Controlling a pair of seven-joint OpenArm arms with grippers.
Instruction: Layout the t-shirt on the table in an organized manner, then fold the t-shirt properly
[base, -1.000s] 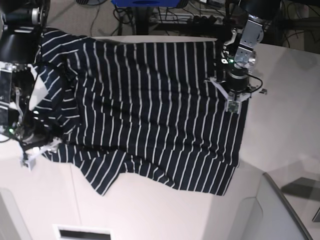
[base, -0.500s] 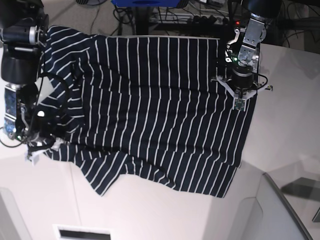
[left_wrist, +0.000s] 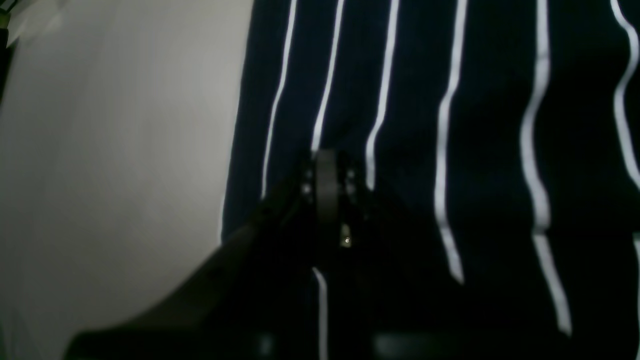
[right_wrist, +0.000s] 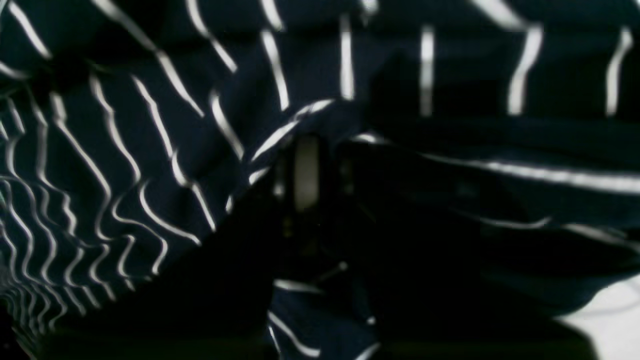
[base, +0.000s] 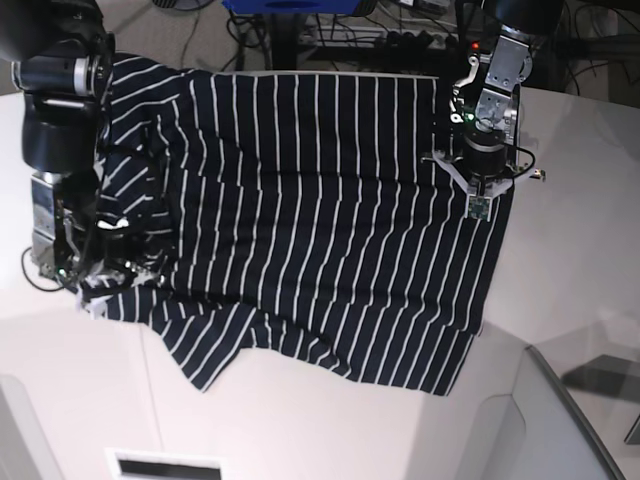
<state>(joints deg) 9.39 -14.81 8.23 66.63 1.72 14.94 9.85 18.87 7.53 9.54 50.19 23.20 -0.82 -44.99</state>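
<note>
Since your right tool (base: 92, 290) snapped closed, it is pinching the bunched sleeve of the t-shirt (base: 310, 230); your left tool (base: 480, 205) is clamping the opposite edge, cloth spreading flatter across the worktop (base: 570, 220).

Shirt (base: 300, 220) spread across table (base: 560, 250), stripes running top to bottom; left gripper (base: 480, 208) at its right edge, right gripper (base: 95, 290) in bunched cloth at left
</note>
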